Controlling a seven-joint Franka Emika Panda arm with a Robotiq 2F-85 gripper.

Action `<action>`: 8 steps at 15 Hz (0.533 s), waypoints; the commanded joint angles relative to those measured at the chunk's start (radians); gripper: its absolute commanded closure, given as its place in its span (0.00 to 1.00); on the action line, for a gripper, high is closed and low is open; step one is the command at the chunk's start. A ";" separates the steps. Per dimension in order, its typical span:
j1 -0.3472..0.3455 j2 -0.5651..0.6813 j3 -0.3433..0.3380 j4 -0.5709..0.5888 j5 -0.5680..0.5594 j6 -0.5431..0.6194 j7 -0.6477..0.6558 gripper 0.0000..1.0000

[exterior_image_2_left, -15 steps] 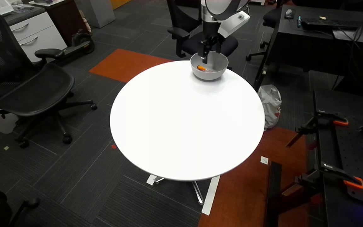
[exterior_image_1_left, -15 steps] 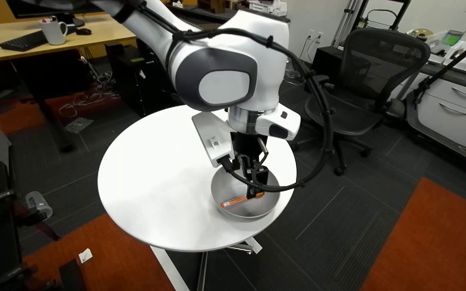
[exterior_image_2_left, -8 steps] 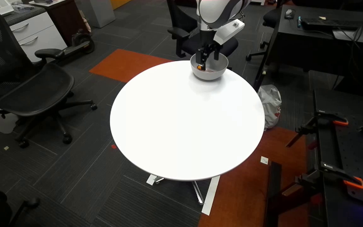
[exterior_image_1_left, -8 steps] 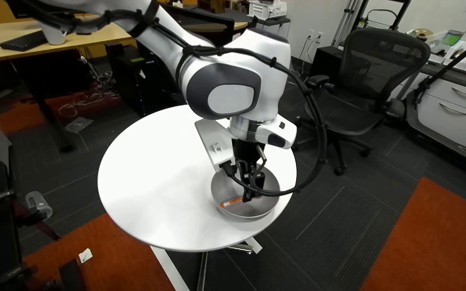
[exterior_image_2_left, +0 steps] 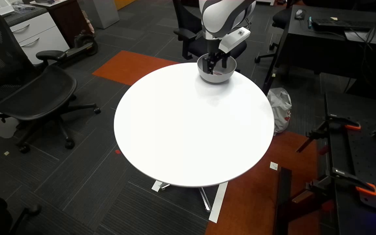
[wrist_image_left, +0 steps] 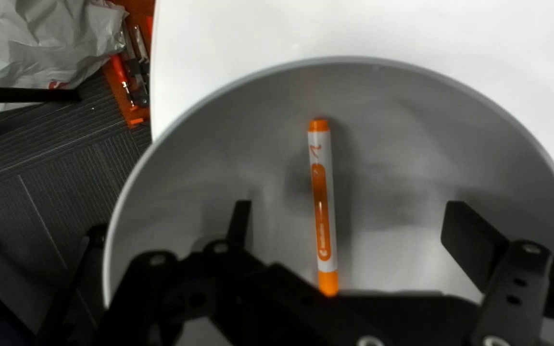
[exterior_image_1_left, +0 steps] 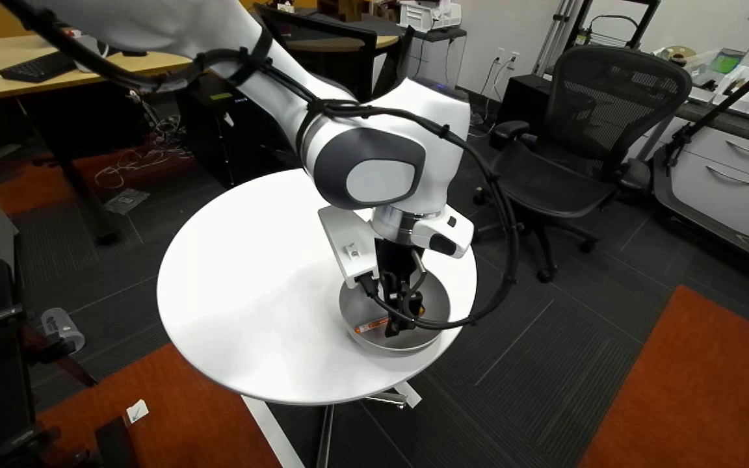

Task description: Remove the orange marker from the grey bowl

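The orange marker (wrist_image_left: 324, 206) is a white pen with orange ends and an orange label. It lies inside the grey bowl (wrist_image_left: 354, 61), and one end also shows in an exterior view (exterior_image_1_left: 369, 325). The bowl stands near the table's edge in both exterior views (exterior_image_1_left: 354, 299) (exterior_image_2_left: 215, 79). My gripper (wrist_image_left: 348, 204) is open and lowered into the bowl. Its fingers are on either side of the marker, apart from it, with the left finger in the wrist view nearer. In an exterior view a finger of the gripper (exterior_image_2_left: 217, 68) hides most of the marker.
The round white table (exterior_image_1_left: 244, 292) carries the bowl. A black office chair (exterior_image_1_left: 615, 110) stands beyond the table. A plastic bag (exterior_image_2_left: 279, 107) sits on the floor by the table's edge and shows in the wrist view (wrist_image_left: 41, 48). A cable (exterior_image_1_left: 511, 247) loops beside my arm.
My gripper has moved down into the bowl, so its fingers now reach lower around the marker. It has stayed open. The marker and bowl have not visibly moved.
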 commanded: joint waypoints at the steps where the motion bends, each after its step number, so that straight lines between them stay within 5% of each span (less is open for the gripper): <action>1: -0.012 0.037 0.004 0.070 0.020 -0.054 0.026 0.28; 8: -0.023 0.074 0.007 0.117 0.028 -0.066 0.036 0.81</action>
